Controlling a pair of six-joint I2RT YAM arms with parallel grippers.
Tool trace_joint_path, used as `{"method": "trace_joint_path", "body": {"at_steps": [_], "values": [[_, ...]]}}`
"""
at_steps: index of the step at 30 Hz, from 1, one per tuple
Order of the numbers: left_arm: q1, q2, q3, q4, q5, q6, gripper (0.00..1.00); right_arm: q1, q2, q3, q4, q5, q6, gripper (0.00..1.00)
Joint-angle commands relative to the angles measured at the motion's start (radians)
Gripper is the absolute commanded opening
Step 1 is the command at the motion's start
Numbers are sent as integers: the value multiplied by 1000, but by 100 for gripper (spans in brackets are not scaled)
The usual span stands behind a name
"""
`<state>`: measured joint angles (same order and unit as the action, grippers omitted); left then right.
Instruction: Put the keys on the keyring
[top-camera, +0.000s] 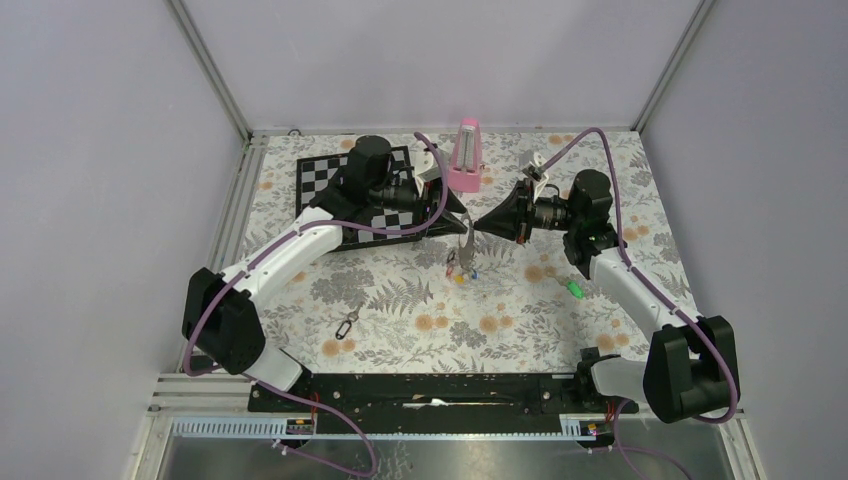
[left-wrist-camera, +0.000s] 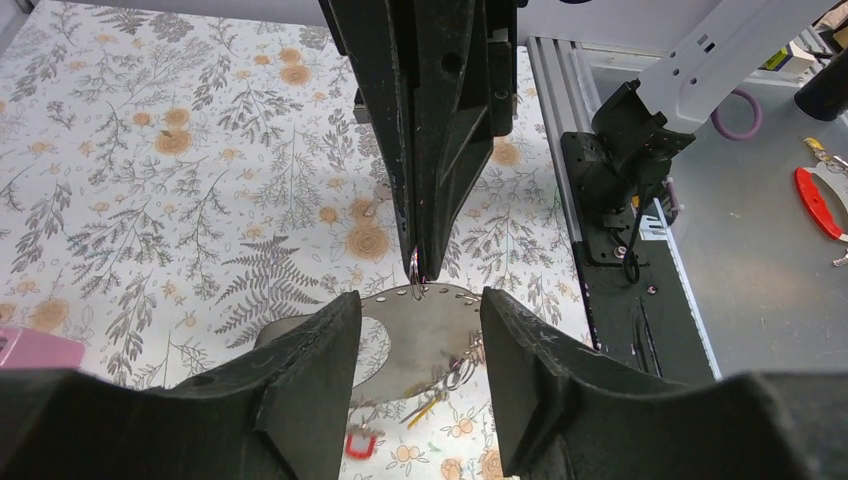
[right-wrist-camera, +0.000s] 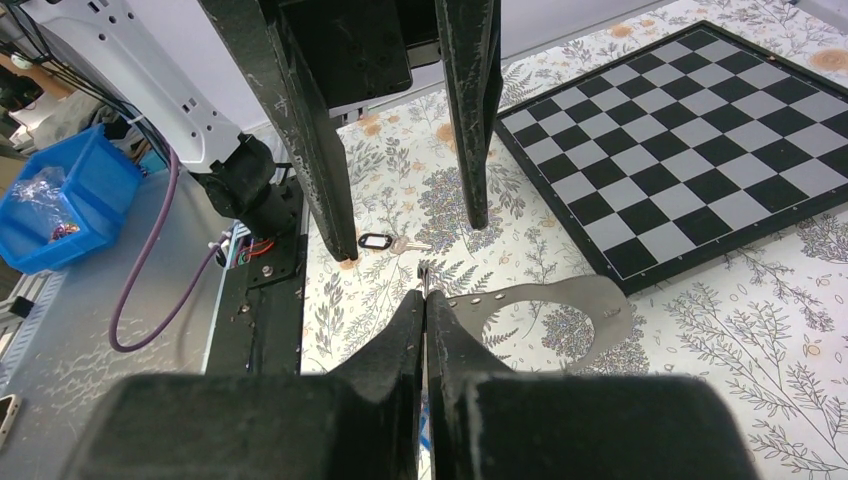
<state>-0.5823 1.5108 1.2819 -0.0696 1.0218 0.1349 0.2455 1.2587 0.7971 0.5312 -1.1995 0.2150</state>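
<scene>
The grey-silver keyring (top-camera: 466, 243), a thin loop with small holes along its rim, hangs in the air between my two grippers. My right gripper (top-camera: 478, 225) is shut on its top rim (right-wrist-camera: 425, 297), pinching a small wire ring there. A sliver of blue shows between the fingers. My left gripper (top-camera: 462, 212) is open; its fingertips stand either side of the keyring (left-wrist-camera: 430, 330) without touching. Red-tagged (left-wrist-camera: 358, 440) and yellow-tagged (left-wrist-camera: 437, 402) keys dangle from the loop. A black-tagged key (top-camera: 347, 325) and a green-tagged key (top-camera: 574, 289) lie on the cloth.
A chessboard (top-camera: 330, 180) lies at the back left under the left arm. A pink upright object (top-camera: 466, 155) stands at the back centre. The black base rail (top-camera: 430, 390) runs along the near edge. A blue bin (right-wrist-camera: 60, 190) sits off the table.
</scene>
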Motion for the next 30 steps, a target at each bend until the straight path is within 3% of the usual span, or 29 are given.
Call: {"method": "trace_joint_path", "body": {"at_steps": [1, 30], "values": [[-4, 4, -3, 62, 46, 28, 51, 9, -36, -4, 67, -39, 6, 3], [-5, 40, -25, 96, 137, 54, 32, 11, -39, -29, 125, -36, 36, 1]]}}
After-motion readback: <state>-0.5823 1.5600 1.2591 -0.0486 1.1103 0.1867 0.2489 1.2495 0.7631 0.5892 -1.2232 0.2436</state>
